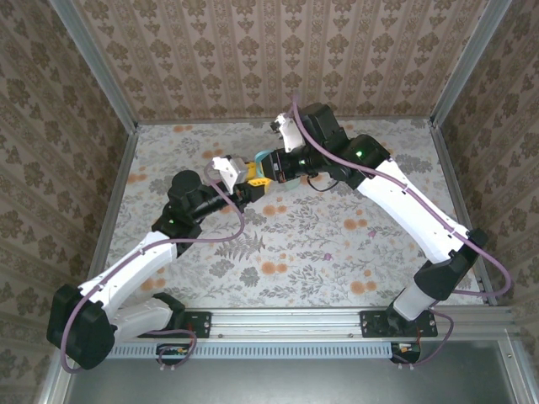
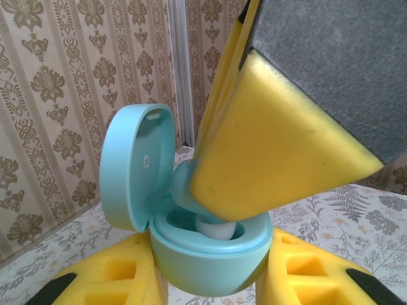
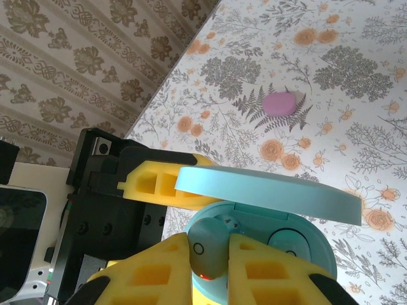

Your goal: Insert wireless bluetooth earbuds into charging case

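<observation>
In the left wrist view, my left gripper (image 2: 213, 283) is shut on the teal charging case (image 2: 210, 254), gripping its body from both sides. The case lid (image 2: 137, 165) stands open at the left. A teal earbud (image 3: 208, 251) with a small red light is between the fingers of my partly open right gripper (image 3: 213, 264). That earbud's white tip (image 2: 213, 227) sits inside the case's opening, under the right gripper's yellow finger (image 2: 280, 146). In the top view the two grippers meet above the table's middle, left gripper (image 1: 244, 187) and right gripper (image 1: 271, 168). A round teal shape (image 3: 289, 241) fills the case's other slot.
A small pink-purple object (image 3: 280, 103) lies on the floral tabletop (image 1: 337, 244) beyond the case. Patterned walls with metal frame posts (image 1: 114, 93) enclose the table on three sides.
</observation>
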Tool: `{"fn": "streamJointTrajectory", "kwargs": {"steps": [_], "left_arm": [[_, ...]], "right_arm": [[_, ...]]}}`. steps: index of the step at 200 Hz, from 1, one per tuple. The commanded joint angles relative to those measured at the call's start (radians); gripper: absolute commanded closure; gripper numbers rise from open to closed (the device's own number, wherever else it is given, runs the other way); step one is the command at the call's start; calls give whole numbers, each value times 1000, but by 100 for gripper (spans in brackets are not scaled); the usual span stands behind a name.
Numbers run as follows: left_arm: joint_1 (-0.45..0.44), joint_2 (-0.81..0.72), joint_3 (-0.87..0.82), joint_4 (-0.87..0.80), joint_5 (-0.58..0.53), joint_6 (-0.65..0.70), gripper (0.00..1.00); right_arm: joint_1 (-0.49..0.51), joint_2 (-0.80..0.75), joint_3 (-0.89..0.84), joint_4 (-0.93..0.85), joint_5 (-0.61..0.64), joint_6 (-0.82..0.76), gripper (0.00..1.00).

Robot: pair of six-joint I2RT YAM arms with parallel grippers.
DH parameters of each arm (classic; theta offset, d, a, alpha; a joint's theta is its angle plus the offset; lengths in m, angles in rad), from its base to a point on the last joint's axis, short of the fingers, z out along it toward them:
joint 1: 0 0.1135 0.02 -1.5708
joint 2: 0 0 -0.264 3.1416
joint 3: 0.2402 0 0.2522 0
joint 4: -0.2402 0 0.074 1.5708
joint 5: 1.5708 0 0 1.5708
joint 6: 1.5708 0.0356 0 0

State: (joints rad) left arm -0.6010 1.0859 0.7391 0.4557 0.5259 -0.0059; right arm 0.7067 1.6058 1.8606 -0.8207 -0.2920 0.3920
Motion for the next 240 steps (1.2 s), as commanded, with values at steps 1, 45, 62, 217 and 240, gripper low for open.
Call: {"fn": "streamJointTrajectory", "kwargs": {"steps": [1, 45, 62, 217, 240], "left_arm": [[-5, -17, 0, 32, -2, 12, 69], [-6, -17, 1, 35, -2, 11, 69], [-6, -17, 3, 35, -1, 10, 69], [-9, -15, 7, 35, 2, 7, 69], [-10, -14, 5, 36, 0, 7, 69]], "right_arm": [[13, 16, 39, -44, -17, -13, 82], [16, 32, 56, -75, -20, -11, 82], [16, 42, 66, -96, 14, -12, 81], [17, 36, 98, -103, 71, -1, 73], [16, 36, 100, -100, 67, 2, 72]]}}
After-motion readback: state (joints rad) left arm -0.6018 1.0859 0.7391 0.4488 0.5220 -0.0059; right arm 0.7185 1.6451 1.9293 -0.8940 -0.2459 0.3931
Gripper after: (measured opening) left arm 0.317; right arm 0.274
